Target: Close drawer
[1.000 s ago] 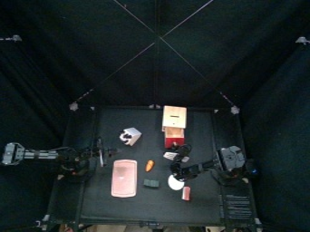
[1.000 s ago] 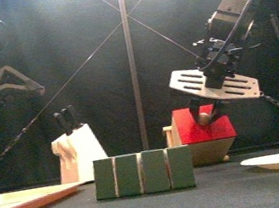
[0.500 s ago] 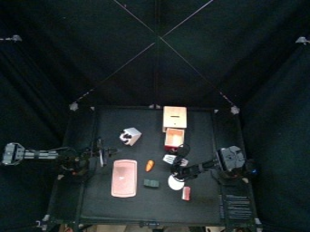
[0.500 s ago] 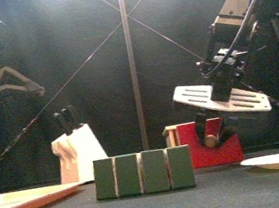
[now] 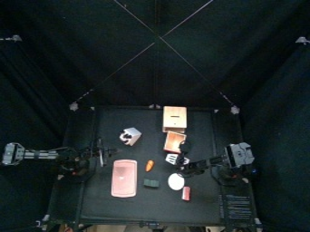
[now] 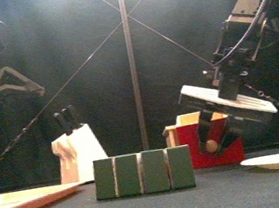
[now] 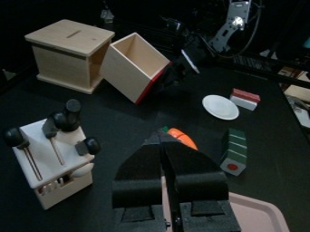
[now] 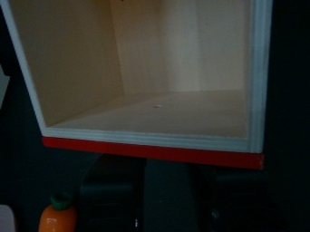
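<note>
**Q:** Two arms; which one's at the drawer (image 5: 176,140)?

**A:** Right one. Right gripper (image 6: 220,132) hangs just in front of the drawer, on the table-front side, tips pointing down. Its wrist view looks straight into the drawer's pale wooden hollow, red edge nearest the jaws.

**Q:** Jaws?

**A:** Roughly half spread, the drawer's round knob between them. Can't tell if a fingertip touches the red edge.

**Q:** Where is the drawer?

**A:** Out of the tan cabinet (image 5: 176,115), just in front of it, mid-table right of centre. From the left wrist view it sits tilted against the cabinet's side, red face low. It's not seated in the opening at all.

**Q:** Left arm?

**A:** Parked at the table's left edge. Left gripper (image 7: 169,156) has its jaws pressed together, holding nothing.

**Q:** Other stuff?

**A:** White block (image 5: 130,136) left of the drawer, small carrot (image 5: 150,166), green block (image 5: 151,182), white plate (image 5: 177,183), pink tray (image 5: 123,178) front-left.
</note>
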`<state>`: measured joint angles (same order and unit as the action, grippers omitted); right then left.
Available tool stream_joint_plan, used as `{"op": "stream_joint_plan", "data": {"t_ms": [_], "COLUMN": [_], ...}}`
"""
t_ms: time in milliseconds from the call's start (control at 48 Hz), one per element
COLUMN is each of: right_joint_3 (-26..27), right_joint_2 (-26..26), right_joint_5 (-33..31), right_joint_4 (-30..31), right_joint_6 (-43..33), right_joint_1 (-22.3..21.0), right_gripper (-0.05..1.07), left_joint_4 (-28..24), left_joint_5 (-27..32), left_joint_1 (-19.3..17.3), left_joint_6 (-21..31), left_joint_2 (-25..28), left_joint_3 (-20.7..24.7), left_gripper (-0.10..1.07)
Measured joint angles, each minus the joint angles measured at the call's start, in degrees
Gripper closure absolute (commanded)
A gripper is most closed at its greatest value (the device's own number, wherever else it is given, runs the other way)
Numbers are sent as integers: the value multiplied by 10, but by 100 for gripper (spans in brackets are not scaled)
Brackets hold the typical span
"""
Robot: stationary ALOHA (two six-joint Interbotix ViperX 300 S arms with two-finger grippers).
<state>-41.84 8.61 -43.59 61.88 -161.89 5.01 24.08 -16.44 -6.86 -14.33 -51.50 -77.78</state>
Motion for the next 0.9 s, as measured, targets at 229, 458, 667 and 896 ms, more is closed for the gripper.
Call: {"op": "stream_joint_plan", "data": {"t_ms": [229, 458, 667, 896], "right_joint_3": [-31, -41, -39, -35], "right_joint_2": [-17, -31, -56, -77], "right_joint_5": [11, 25, 25, -4], "right_joint_4": [44, 57, 37, 15], "right_joint_6": [12, 65, 122, 156], "right_joint_1": [-11, -36, -42, -41], "right_gripper": [65, 75, 75, 75], "left_joint_4": [0, 0, 0, 0], "left_joint_5": [0, 0, 0, 0], "left_joint_1": [0, 0, 0, 0], "left_joint_6": [0, 0, 0, 1], "left_joint_2": [0, 0, 0, 0], "left_joint_3": [-1, -2, -2, -3], "left_gripper": [72, 72, 72, 72]}}
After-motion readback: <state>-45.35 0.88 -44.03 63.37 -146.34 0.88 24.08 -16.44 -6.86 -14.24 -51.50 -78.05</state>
